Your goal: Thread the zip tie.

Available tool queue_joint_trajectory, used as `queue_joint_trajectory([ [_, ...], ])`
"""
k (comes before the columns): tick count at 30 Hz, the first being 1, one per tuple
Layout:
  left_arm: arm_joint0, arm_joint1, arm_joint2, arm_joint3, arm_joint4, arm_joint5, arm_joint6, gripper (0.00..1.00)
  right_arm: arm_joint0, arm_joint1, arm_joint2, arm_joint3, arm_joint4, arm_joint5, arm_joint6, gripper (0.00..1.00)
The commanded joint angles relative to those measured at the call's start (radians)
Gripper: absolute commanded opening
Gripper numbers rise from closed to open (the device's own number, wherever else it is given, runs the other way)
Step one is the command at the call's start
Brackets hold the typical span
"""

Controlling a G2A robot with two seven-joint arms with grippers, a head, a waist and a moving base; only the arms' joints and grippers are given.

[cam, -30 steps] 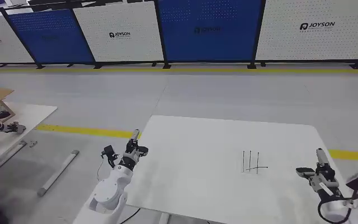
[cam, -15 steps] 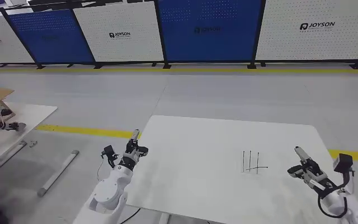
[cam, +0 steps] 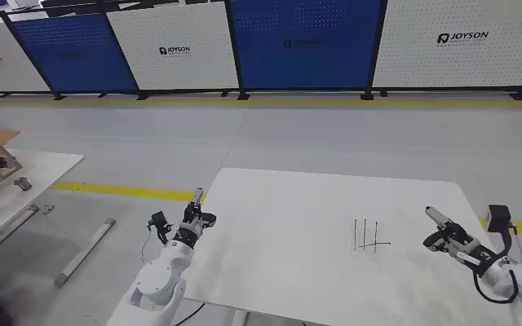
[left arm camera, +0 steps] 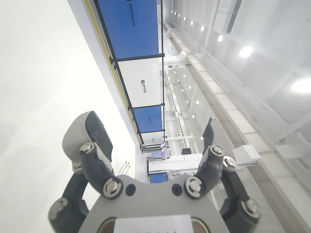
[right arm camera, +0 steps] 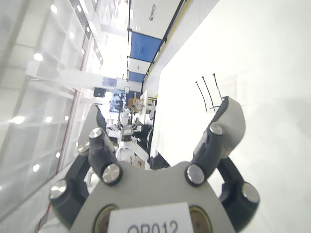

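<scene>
Left arm: left gripper [cam: 195, 205] sits at the 9 o'clock edge of the flat white rectangular table [cam: 285, 212], tips pointing to 12. The left wrist view has its jaws wide apart with nothing between them [left arm camera: 153, 127]. The dark ribbed pads [left arm camera: 100, 132] are bare.

Right of table centre, at about 4 o'clock from it, lie three thin black plastic zip ties [cam: 365, 235], flat on the surface. They are side by side and parallel, just apart from each other. Their long axes run 12-to-6 in the top view. The small square heads are at the 12 o'clock ends (clearer in the right wrist view [right arm camera: 205, 93]) and the tails point to 6. A fourth black zip tie [cam: 377, 244] lies across their 6 o'clock ends, long axis roughly 9-to-3. It crosses at least two of them; I can't tell which way its head points. From the left wrist view the zip ties are just small dark lines far off [left arm camera: 125, 166].

Right arm: right gripper [cam: 430, 228] is at 3 o'clock of the zip ties, near them but not touching, over the table's 3 o'clock side. Its jaws are spread and hold nothing [right arm camera: 161, 105].
</scene>
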Motion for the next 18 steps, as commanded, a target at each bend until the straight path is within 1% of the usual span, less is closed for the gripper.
queue_joint_trajectory([
  [1, 0.0, 0.0, 0.0, 0.0, 0.0, 0.0, 0.0, 1.0, 0.03, 0.005, -0.022, 0.025, -0.035, -0.005, 0.062, 1.0],
  [3, 0.0, 0.0, 0.0, 0.0, 0.0, 0.0, 0.0, 1.0, 0.061, 0.009, -0.057, 0.052, -0.099, -0.018, 0.089, 1.0],
  [5, 0.0, 0.0, 0.0, 0.0, 0.0, 0.0, 0.0, 1.0, 0.092, 0.011, -0.092, 0.088, -0.139, -0.023, 0.117, 1.0],
  [7, 0.0, 0.0, 0.0, 0.0, 0.0, 0.0, 0.0, 1.0, 0.151, 0.015, -0.151, 0.152, -0.228, -0.012, 0.185, 1.0],
  [18, 0.0, 0.0, 0.0, 0.0, 0.0, 0.0, 0.0, 1.0, 0.151, 0.015, -0.151, 0.152, -0.228, -0.012, 0.185, 1.0],
])
